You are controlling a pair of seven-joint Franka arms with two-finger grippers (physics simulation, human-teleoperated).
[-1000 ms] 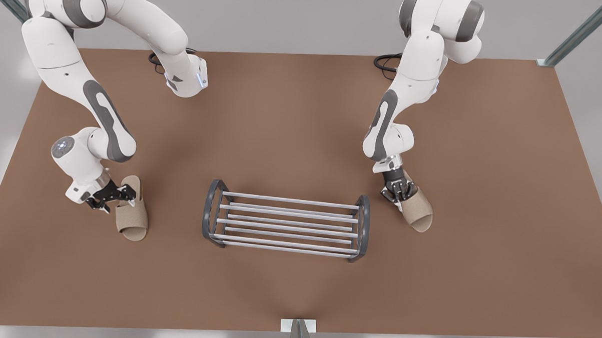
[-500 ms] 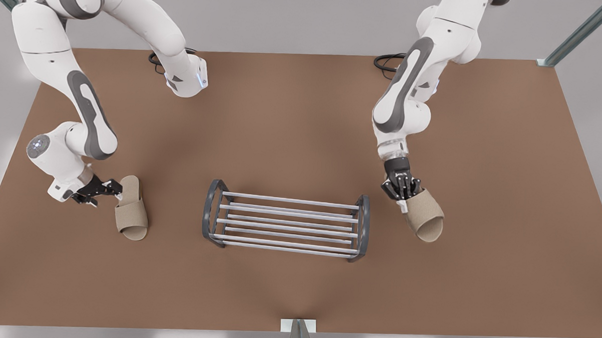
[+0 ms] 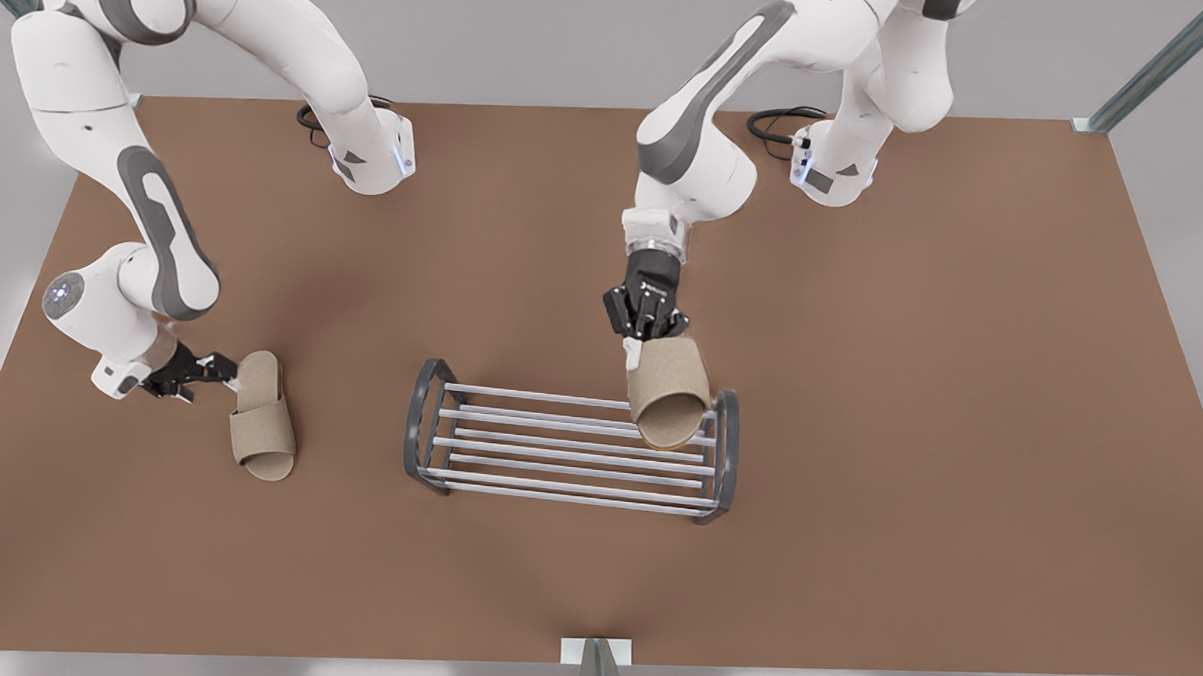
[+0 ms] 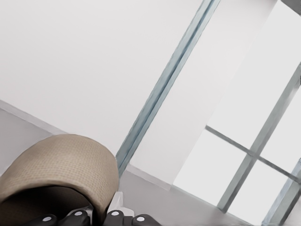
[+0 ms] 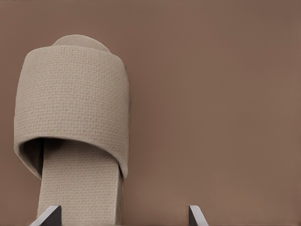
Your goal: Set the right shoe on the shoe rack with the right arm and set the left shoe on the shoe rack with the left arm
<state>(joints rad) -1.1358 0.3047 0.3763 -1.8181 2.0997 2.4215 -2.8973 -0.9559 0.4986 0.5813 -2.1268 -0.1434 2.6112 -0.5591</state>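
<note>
left shoe held over the shoe rack, right shoe flat on the table

the left gripper, on the front view's right, is clamped on the heel end of the left shoe, which hangs over the shoe rack at its end on the front view's right; whether shoe and bars touch cannot be told. the right gripper sits low by the heel of the right shoe on the brown table, fingers spread apart, gripping nothing.

No legible txt, labels, brands or nos. on anything here.
</note>
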